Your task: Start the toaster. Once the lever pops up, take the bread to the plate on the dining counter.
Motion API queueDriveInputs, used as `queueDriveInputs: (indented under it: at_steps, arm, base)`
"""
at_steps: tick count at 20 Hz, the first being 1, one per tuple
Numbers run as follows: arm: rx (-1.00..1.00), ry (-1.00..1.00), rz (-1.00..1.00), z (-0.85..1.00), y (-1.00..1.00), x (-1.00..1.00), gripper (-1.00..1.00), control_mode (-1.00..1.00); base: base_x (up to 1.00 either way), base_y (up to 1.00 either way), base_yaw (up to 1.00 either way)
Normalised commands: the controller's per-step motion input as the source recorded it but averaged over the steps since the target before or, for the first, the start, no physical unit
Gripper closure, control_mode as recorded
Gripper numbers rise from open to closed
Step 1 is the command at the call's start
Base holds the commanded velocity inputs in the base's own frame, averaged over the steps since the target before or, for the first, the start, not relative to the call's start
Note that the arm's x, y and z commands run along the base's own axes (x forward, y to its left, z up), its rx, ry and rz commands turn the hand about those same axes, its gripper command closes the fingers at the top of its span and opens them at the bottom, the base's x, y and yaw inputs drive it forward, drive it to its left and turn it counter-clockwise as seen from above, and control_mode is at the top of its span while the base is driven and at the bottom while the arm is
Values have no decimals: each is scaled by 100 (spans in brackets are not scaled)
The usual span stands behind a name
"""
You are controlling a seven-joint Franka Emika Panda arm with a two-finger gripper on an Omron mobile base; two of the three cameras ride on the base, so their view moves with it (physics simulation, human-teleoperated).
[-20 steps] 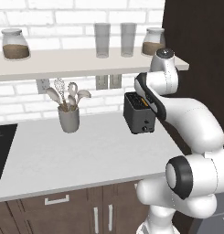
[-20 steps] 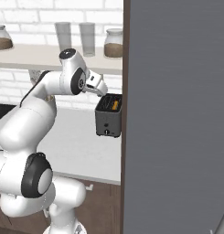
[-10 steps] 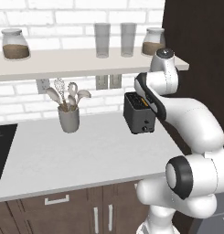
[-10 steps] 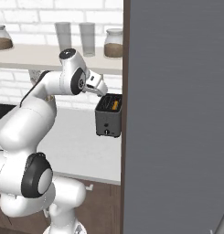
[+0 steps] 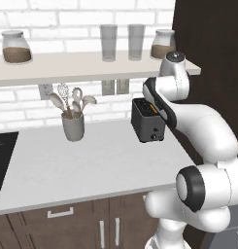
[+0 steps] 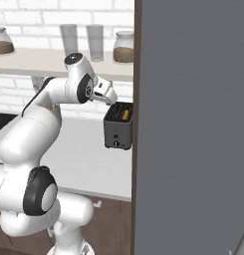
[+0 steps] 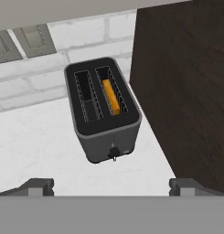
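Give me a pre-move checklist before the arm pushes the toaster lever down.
1. Pincer open, holding nothing: ok.
2. Toaster upright on the white worktop beside the dark cabinet wall: ok.
3. Bread sits in one slot, the one nearer the cabinet; the other slot is empty: ok.
4. Lever on the toaster's front end visible and unobstructed: ok.
5. Pincer above the toaster, not touching it: ok.
6. Whether the lever is up or already pressed: cannot tell.
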Motion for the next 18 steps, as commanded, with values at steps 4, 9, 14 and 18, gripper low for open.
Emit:
queueDriveInputs:
  at_steps: [4, 9, 14, 18]
  arm:
    - [0, 0, 0, 0, 0, 0, -100, -100]
    - [0, 0, 0, 0, 0, 0, -100, -100]
    - [0, 0, 0, 0, 0, 0, -100, -100]
    - [0, 0, 0, 0, 0, 0, -100, -100]
  base:
    - [0, 0, 0]
    - [0, 0, 0]
    - [0, 0, 0]
    - [0, 0, 0]
